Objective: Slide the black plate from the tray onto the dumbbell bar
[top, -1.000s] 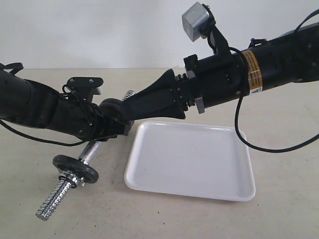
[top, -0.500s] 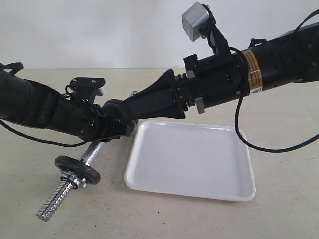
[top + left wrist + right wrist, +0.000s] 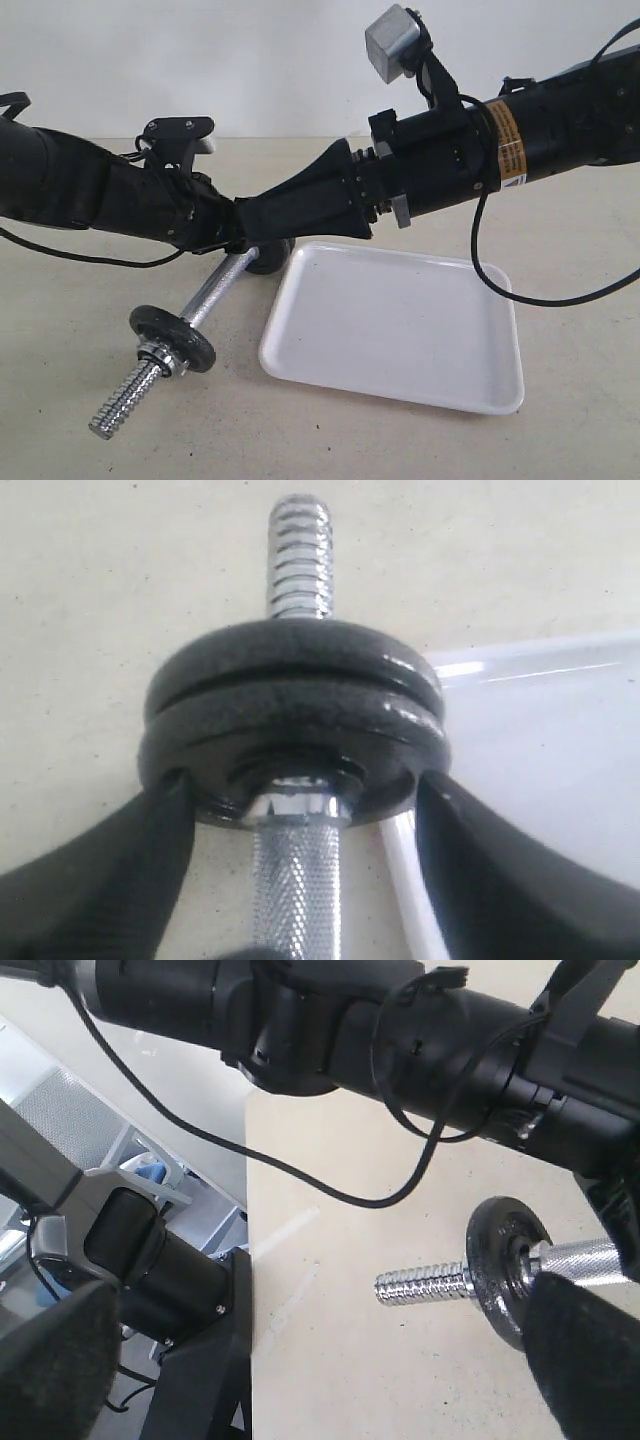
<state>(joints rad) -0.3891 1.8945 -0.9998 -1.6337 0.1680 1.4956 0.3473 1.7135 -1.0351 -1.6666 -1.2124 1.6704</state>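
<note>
Exterior view: white tray point(image 3: 395, 335) on the bench point(image 3: 560, 440) at 5 o'clock, bare, nothing lying in it. Just beside its 9 o'clock edge, bar point(image 3: 215, 290) flat on the bench, running from a threaded end at 7 o'clock up toward centre, with a lone plate point(image 3: 172, 338) and chrome collar nut point(image 3: 160, 358) near that end. Far end mostly hidden at centre of that view. Left wrist view: two discs stacked flush on that far end, the outer one taken to be the black plate point(image 3: 290, 665), pressed against an inner plate point(image 3: 290, 745), bare thread poking out beyond, no nut seen there. Left tool point(image 3: 300, 780) open, fingers point(image 3: 100, 880) spread either side of the knurled shaft with clear gaps, tips close by the inner plate's rim, contact hard to tell. Right tool point(image 3: 320, 1300) open wide, gripping nothing, looking along the bar toward the lone plate. Judged progress: sliding done, black plate off the tray and seated on the bar; left to do, apparently only drawing both tools clear. Compared with a second ago: left arm point(image 3: 90, 190) raised and moved slightly toward 3 o'clock, more shaft showing; bar shifted a little toward 3 o'clock, its far thread tip no longer peeking above the left arm; tray nudged slightly toward 3 o'clock; right arm point(image 3: 480, 150) unmoved.
</note>
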